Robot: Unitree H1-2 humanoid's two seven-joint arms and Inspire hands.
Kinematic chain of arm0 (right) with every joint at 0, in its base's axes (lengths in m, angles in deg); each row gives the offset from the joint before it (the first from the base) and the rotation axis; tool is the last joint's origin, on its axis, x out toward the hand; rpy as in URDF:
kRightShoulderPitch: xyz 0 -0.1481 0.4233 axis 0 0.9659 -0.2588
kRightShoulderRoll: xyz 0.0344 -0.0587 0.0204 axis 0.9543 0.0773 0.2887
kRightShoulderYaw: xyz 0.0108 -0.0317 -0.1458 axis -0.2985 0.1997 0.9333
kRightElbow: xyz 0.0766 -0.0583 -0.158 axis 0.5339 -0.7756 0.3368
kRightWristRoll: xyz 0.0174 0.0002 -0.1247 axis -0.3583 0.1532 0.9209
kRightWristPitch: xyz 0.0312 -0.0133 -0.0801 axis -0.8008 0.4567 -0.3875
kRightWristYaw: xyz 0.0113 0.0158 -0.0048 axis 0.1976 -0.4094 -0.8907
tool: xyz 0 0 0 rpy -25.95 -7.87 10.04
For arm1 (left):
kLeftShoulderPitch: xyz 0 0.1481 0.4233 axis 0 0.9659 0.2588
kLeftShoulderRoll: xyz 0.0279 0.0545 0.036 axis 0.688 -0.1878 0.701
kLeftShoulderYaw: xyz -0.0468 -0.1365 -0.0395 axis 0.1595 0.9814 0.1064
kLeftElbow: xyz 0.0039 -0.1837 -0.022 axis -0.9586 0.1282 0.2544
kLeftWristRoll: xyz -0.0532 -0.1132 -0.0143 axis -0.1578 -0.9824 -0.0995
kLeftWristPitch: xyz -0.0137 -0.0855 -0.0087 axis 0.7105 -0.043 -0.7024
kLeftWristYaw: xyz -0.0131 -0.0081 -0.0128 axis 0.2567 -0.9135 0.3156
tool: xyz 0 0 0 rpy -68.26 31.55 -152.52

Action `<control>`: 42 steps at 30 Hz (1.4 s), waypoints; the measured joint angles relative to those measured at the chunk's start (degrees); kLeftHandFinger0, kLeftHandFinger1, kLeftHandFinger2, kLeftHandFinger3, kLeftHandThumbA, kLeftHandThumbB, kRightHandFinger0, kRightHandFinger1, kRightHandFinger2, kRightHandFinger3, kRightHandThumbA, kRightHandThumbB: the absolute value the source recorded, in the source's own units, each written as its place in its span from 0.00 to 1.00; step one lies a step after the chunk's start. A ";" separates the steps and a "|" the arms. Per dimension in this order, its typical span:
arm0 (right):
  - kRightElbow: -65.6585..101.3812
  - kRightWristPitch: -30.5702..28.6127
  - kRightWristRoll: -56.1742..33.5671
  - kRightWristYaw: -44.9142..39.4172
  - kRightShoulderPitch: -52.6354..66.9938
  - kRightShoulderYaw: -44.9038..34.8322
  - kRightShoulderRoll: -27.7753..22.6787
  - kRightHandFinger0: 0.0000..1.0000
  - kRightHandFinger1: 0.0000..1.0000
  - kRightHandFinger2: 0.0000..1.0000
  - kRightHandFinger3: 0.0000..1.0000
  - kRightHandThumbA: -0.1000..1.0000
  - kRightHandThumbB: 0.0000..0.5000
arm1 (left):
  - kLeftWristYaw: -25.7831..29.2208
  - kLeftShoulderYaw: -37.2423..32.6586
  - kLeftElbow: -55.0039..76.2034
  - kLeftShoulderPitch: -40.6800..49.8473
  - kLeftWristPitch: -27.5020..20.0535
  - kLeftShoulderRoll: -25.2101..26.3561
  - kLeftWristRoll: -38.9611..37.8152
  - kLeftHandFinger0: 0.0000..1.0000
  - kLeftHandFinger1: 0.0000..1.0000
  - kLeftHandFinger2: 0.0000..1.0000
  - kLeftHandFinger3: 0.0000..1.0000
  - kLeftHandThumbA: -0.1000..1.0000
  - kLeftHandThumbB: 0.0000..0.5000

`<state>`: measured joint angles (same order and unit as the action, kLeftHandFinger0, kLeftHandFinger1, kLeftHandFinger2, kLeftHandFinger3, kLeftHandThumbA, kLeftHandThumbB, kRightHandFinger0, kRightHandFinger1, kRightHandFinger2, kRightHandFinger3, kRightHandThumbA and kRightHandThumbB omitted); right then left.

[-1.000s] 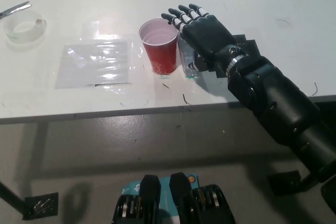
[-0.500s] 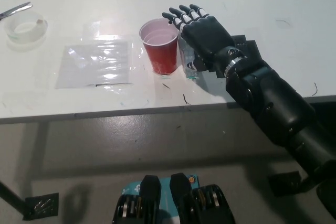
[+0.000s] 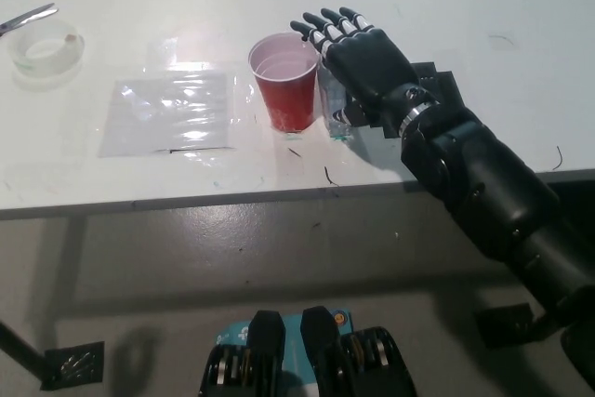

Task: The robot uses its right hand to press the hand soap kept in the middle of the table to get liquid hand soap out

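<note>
Right hand point(image 3: 361, 55): black, glossy, fingers spread flat, palm down over soap bottle, gripping nothing.
Soap bottle point(image 3: 336, 111): clear plastic, mid-table, touching red cup, mostly hidden under palm.
Red cup point(image 3: 284, 81): round plastic, upright, pale inside.
Table point(image 3: 139, 183): white, smooth.

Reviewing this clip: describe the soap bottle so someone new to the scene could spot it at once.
On the white table, find the red cup near the front edge. The soap bottle stands just right of it, directly beneath the black right hand, which hides its top. Unlike the opaque cup, it is clear and slim.
</note>
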<state>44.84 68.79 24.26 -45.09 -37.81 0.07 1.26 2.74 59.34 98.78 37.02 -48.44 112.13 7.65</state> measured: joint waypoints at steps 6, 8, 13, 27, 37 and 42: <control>-0.43 0.01 -0.19 1.08 0.30 -0.17 0.02 1.00 1.00 1.00 1.00 1.00 0.83 | -0.14 0.03 -0.02 -0.02 -0.34 0.00 -0.04 0.22 0.32 0.43 0.56 0.75 0.22; -0.60 0.01 -0.31 1.42 0.42 -0.36 0.03 1.00 1.00 1.00 1.00 1.00 0.84 | -0.13 0.06 -0.02 -0.03 -0.35 0.00 -0.04 0.22 0.32 0.43 0.56 0.75 0.23; -0.84 0.05 -0.39 2.39 0.85 -0.54 0.16 1.00 1.00 1.00 1.00 1.00 0.79 | -0.12 0.09 0.00 -0.03 -0.35 0.00 -0.04 0.23 0.32 0.43 0.56 0.76 0.20; -2.41 0.04 -0.50 4.57 1.10 -0.68 0.76 1.00 1.00 1.00 1.00 1.00 0.78 | -0.15 0.13 -0.14 -0.46 -0.43 0.00 -0.15 0.22 0.32 0.43 0.56 0.76 0.22; -2.57 -0.07 -0.72 5.66 1.47 -0.68 0.85 1.00 1.00 1.00 1.00 1.00 0.79 | -0.17 0.00 -0.16 -0.26 -0.38 0.00 -0.12 0.23 0.32 0.42 0.57 0.78 0.21; -1.60 -0.28 -0.98 5.40 1.42 -0.69 0.45 1.00 1.00 1.00 1.00 1.00 0.86 | -0.19 -0.20 -0.17 0.29 -0.39 0.00 0.04 0.24 0.32 0.42 0.58 0.78 0.15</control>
<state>43.24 68.51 23.28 -39.69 -36.39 -0.61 1.71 2.55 59.14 98.61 37.31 -48.83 112.13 7.69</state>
